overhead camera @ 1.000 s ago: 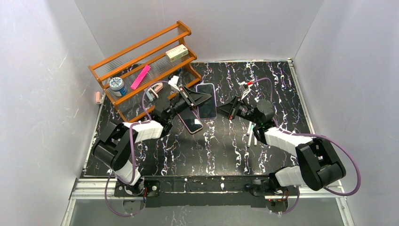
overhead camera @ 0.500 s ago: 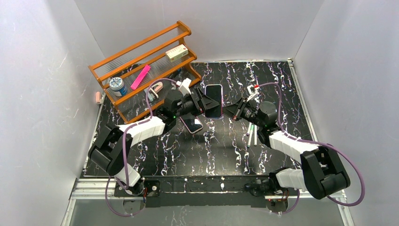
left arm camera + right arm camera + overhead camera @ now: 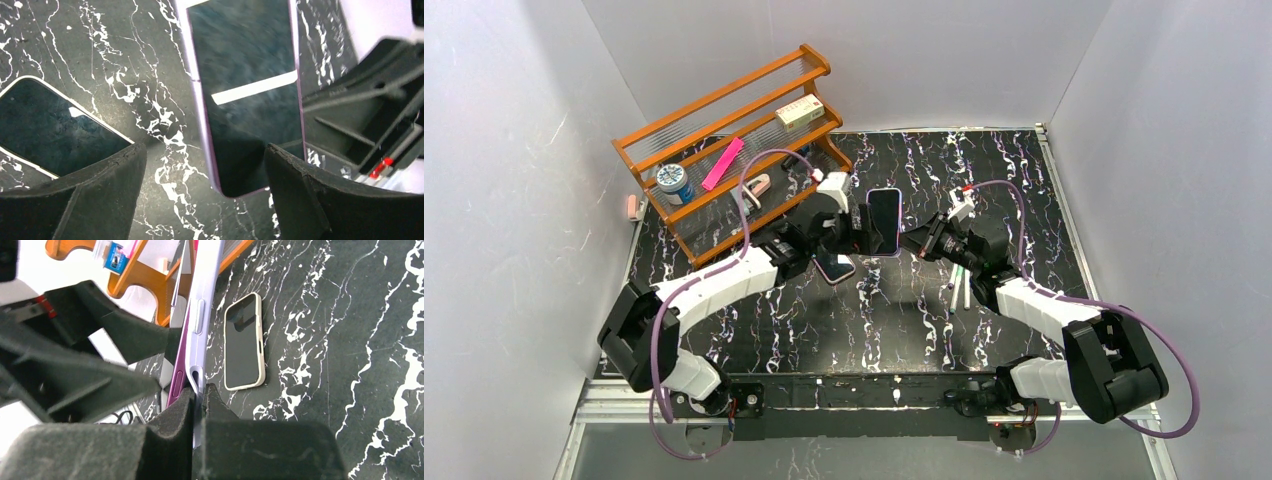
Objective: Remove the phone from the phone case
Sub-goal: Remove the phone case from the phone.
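1. Rack (image 3: 724,140): one orange wooden rack, well to the left of the left claw. It carries one blue-lidded jar (image 3: 672,183), one pink bar (image 3: 722,163) and one box (image 3: 799,110). The print on the box and the jar label is too small to read.
2. Left arm (image 3: 714,285): extends diagonally from its base toward the table centre, with the wrist raised.
3. Second phone (image 3: 45,130): one of two phones in view. It has a cream case and lies flat, screen up, on the table (image 3: 904,330), below and left of the left claw.
4. Left claw (image 3: 202,152): the fingers are spread wide and grip nothing.
5. Phone (image 3: 245,100): it has a dark screen and is seated in one pale purple phone case (image 3: 199,322). It is raised off the table between the two claws, inside the gap of the left claw and nearer that claw's right finger. Whether it touches that finger cannot be told.
6. Right claw (image 3: 199,395): the fingers are pinched tight on the edge of the phone case.
7. Sticks (image 3: 962,290): three white sticks lie on the table, just nearside of the right claw.
8. Right arm (image 3: 1034,300): reaches inward from its base, with the forearm low.
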Controlling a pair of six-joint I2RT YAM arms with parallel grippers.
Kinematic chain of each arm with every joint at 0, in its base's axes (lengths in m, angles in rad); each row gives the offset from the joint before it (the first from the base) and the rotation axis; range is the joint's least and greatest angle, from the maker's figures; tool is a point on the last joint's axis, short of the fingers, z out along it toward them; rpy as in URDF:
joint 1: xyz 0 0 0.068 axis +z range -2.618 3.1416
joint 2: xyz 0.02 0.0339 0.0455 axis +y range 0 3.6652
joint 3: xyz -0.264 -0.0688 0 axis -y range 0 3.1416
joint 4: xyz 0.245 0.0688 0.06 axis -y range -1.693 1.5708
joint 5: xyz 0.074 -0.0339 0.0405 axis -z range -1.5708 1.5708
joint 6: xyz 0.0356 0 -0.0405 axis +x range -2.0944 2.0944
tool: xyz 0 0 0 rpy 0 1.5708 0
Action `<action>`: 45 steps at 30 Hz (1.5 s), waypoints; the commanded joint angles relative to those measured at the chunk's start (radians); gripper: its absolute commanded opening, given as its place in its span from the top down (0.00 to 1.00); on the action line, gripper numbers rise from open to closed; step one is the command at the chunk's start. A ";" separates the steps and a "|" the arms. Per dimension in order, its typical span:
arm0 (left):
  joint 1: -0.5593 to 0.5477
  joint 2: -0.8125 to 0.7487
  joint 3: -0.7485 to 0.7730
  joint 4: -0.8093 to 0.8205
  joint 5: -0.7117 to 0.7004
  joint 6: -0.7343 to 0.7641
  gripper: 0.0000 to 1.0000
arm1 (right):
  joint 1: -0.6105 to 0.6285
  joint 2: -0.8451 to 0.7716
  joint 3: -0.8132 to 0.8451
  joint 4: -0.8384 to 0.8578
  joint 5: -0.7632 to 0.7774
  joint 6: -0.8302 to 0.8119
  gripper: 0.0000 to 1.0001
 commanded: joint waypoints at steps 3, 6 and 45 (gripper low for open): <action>-0.150 -0.014 0.093 -0.142 -0.240 0.238 0.18 | 0.001 0.000 0.058 0.058 0.005 0.024 0.99; -0.204 0.019 0.144 -0.176 -0.306 0.295 0.20 | 0.002 0.008 0.058 0.055 0.002 0.033 0.99; -0.493 0.433 0.351 -0.188 -1.010 0.761 0.60 | 0.009 -0.059 0.033 0.041 -0.026 0.150 0.99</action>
